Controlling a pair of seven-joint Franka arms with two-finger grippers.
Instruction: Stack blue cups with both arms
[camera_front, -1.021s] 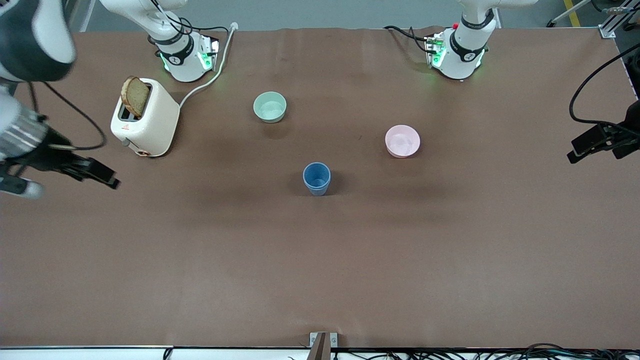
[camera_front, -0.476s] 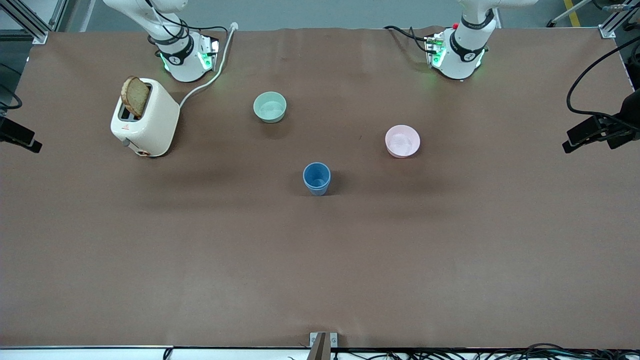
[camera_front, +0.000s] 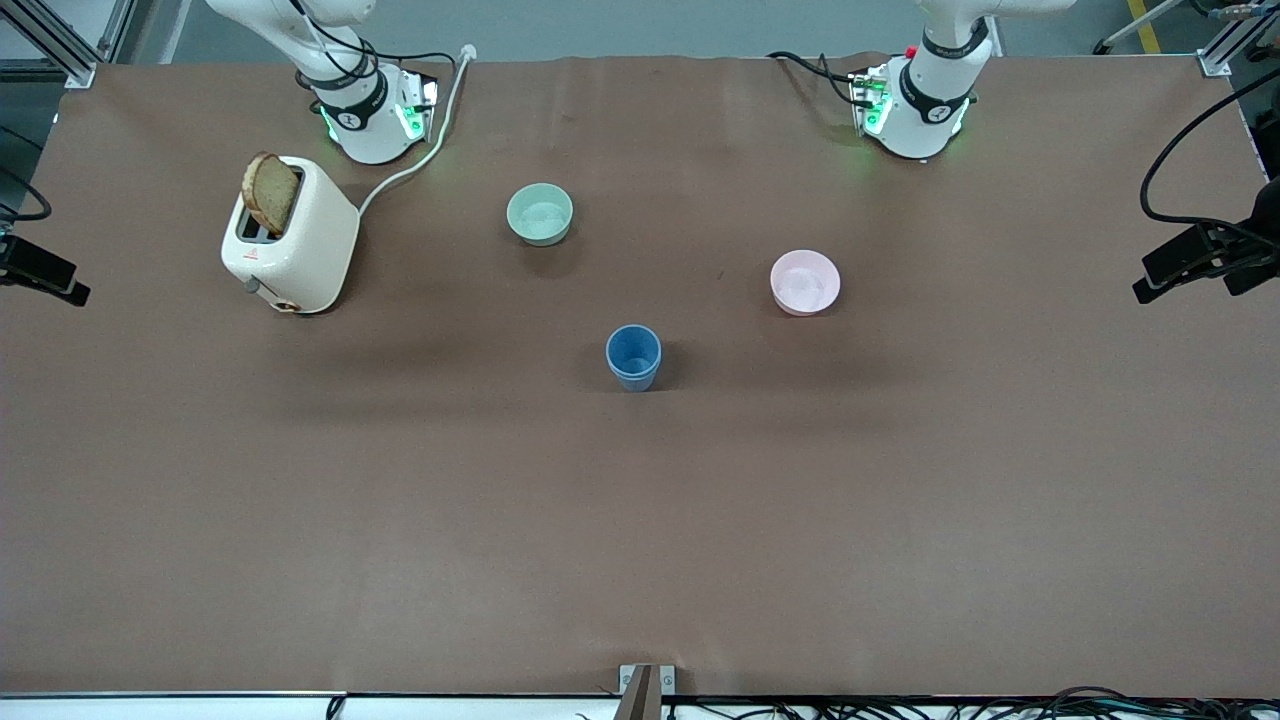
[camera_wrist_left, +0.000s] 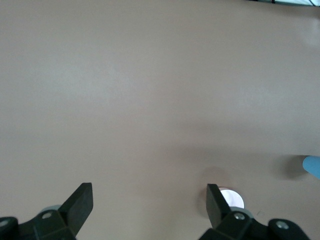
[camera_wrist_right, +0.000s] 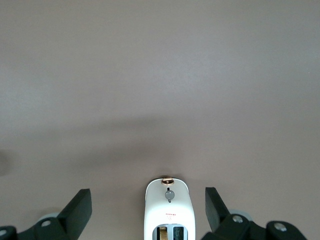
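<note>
One blue cup (camera_front: 633, 357) stands upright in the middle of the table; I cannot tell whether a second one is nested in it, and no other blue cup shows. Its edge also shows in the left wrist view (camera_wrist_left: 312, 165). My left gripper (camera_wrist_left: 149, 202) is open and empty, high over the bare table at the left arm's end (camera_front: 1175, 268). My right gripper (camera_wrist_right: 148, 205) is open and empty, high over the right arm's end of the table (camera_front: 45, 272), with the toaster below it.
A white toaster (camera_front: 290, 235) with a bread slice (camera_front: 270, 192) stands near the right arm's base. A mint-green bowl (camera_front: 540, 213) and a pink bowl (camera_front: 805, 282) sit farther from the front camera than the cup. The toaster's cable (camera_front: 420, 150) runs toward the right arm's base.
The right arm has swung up and out to the table's end, so only its gripper tip shows in the front view. The left gripper has shifted slightly. The cup has not moved.
</note>
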